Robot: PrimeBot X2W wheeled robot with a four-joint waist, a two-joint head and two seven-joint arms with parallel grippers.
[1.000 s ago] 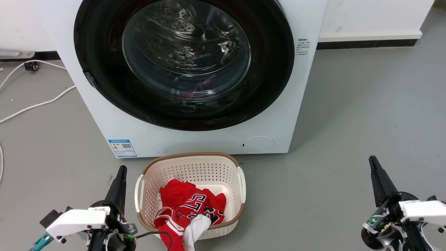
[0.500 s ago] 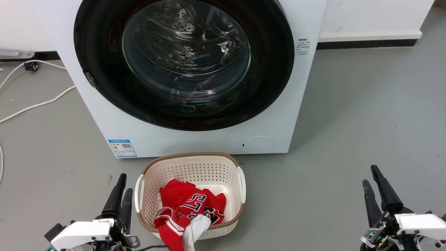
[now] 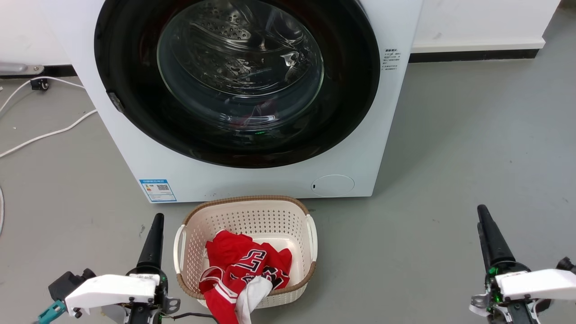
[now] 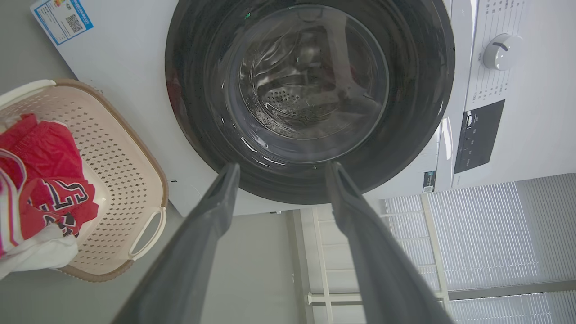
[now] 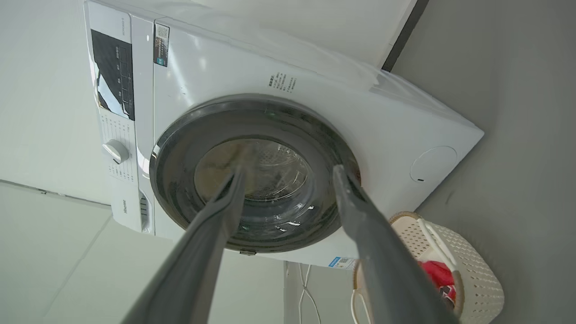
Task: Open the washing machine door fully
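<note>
Large round glossy black washing machine door (image 3: pixel 238 81) shut on white boxy washing machine (image 3: pixel 252 182), 12 o'clock in head view. Jaws of left gripper (image 4: pixel 281 168) and right gripper (image 5: pixel 288 171) wide apart, empty. Risks: grip slipping off glossy rim; swinging door clipping cream perforated basket (image 3: pixel 245 204), 6 o'clock of machine.

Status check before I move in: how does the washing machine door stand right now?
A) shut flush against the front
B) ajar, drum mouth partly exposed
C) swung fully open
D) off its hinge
A: the washing machine door lies flush in the front of the washing machine, its glass covering the drum.
</note>
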